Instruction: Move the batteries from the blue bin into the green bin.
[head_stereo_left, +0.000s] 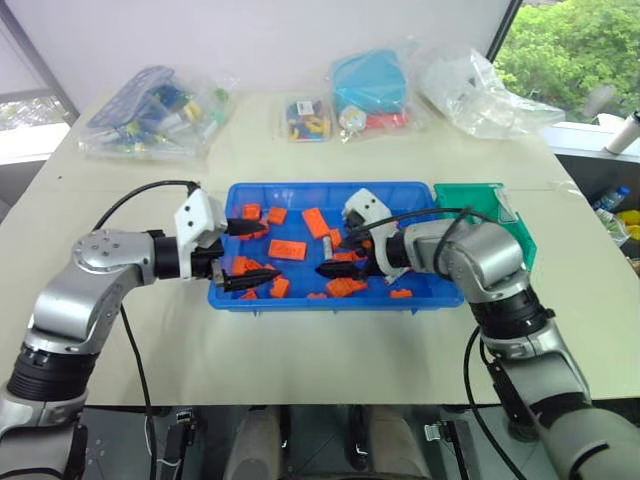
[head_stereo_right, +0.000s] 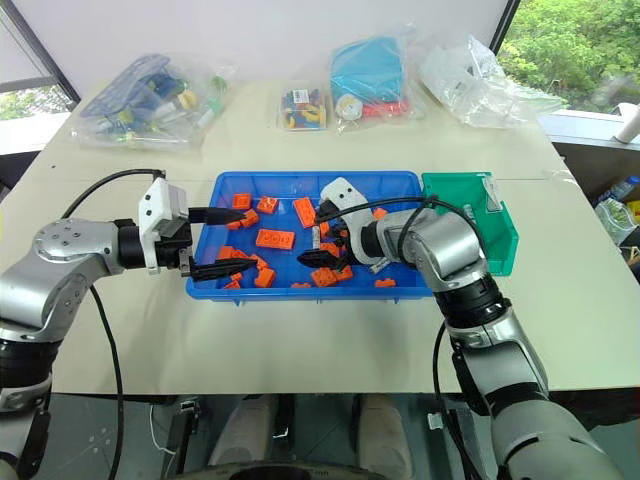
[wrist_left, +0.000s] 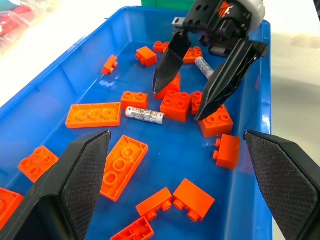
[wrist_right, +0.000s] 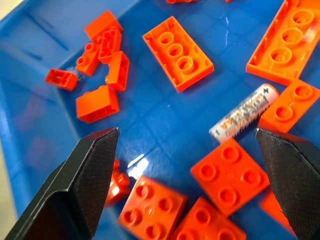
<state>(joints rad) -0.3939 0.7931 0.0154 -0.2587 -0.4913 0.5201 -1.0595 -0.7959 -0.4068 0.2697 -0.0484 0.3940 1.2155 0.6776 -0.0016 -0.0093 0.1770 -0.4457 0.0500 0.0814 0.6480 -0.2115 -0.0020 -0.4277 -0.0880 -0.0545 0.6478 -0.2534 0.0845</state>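
Observation:
The blue bin (head_stereo_left: 420, 290) sits mid-table with the green bin (head_stereo_left: 478, 200) against its right end. A silver battery (wrist_left: 144, 115) lies on the blue floor among orange bricks, and a second battery (wrist_left: 204, 65) lies just behind the right gripper's fingers (wrist_left: 169, 65). My right gripper (head_stereo_left: 330, 256) hangs open over the bin's middle, pointing down at the bricks, with a battery (wrist_right: 245, 116) just ahead of it. My left gripper (head_stereo_left: 270, 250) stands open over the bin's left part, empty. Nothing is held.
Several orange bricks (head_stereo_left: 287, 250) are scattered through the blue bin, some close against the batteries. Clear bags of parts (head_stereo_left: 150, 110) and a blue box (head_stereo_left: 370, 82) line the table's far edge. A bottle (head_stereo_left: 610, 198) stands off the table at right.

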